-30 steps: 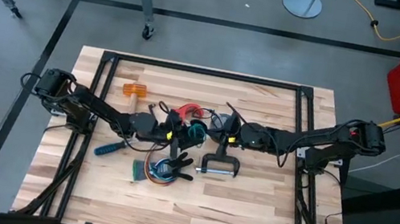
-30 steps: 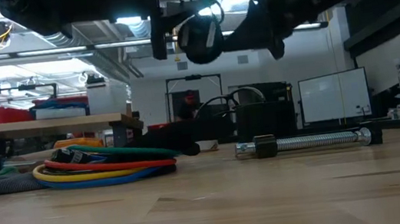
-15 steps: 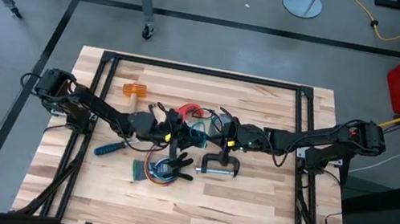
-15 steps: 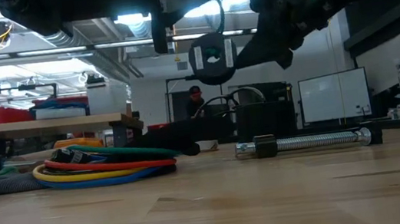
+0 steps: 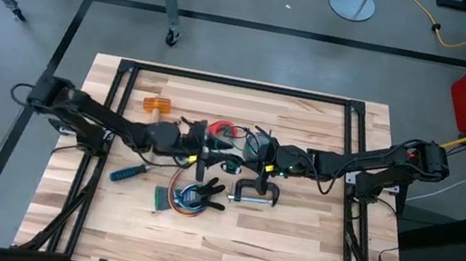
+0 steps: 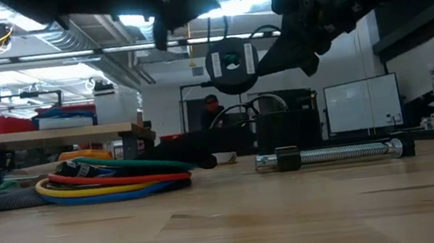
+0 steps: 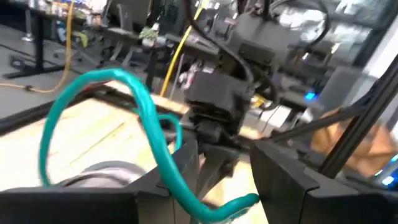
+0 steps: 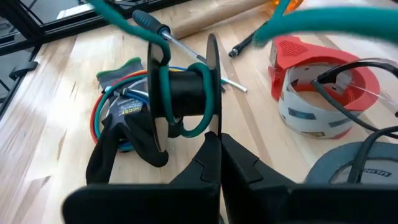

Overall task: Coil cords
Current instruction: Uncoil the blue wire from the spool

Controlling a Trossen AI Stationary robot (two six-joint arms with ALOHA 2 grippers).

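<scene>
My right gripper (image 5: 252,160) is shut on a small black spool (image 8: 183,93) with a teal cord (image 8: 199,99) wound on its hub, held above the table's middle. My left gripper (image 5: 207,152) is open just left of the spool. The teal cord's free loop (image 7: 93,118) runs past its fingers. The multicoloured cord bundle (image 5: 181,200) lies on the table across a black glove (image 5: 206,190). A thin dark cord (image 8: 348,70) lies over a red tape roll (image 8: 323,87). My right gripper pinches the rim of the spool's nearer flange (image 8: 212,127) between its two fingers, coming level from the table's right. The spool is lifted clear, its axis about level (image 6: 230,59). My left gripper has the teal cord (image 7: 168,168) lying across one finger and through the gap. I cannot tell whether it grips it.
A metal clamp (image 5: 256,193) lies near the middle. A teal-handled screwdriver (image 5: 126,172) lies at the left and an orange piece (image 5: 155,104) at the far left. The black frame rails (image 5: 241,84) border the table.
My right gripper has gone a little down with the spool, which has turned so that its flange faces the low camera. My left gripper has shifted only a little, staying beside the spool, carrying the teal loop.
</scene>
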